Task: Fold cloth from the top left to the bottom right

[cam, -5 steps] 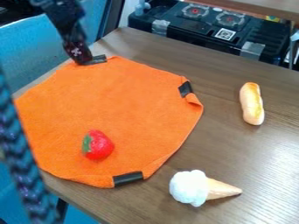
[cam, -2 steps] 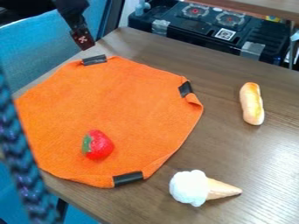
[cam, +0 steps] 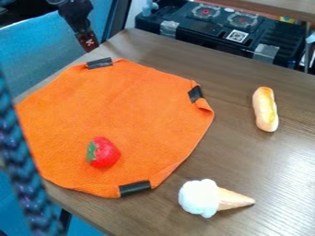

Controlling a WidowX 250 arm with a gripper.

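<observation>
An orange cloth [cam: 138, 108] lies spread nearly flat on a brown wooden table [cam: 240, 156], filling the left and middle of the view. Black tabs mark its top [cam: 100, 63], right [cam: 195, 94] and bottom [cam: 134, 188] edges. It looks light, soft and limp, with a slightly fuzzy surface that should give good grip and little risk of harm. Being so floppy, it will probably sag or bunch when lifted from one point. The best place to take hold is the upper-left edge, at or just beside the top tab, which seems a little stiffer than the fabric. A toy strawberry [cam: 103, 152] rests on the lower part of the cloth; a fold toward the bottom right may cover or nudge it.

The black gripper [cam: 91, 48] hangs at the upper left, near the top tab but apart from it. How far open it is cannot be told; it has no hold on the cloth, which spreads out below it in the view, toward the lower right.
</observation>
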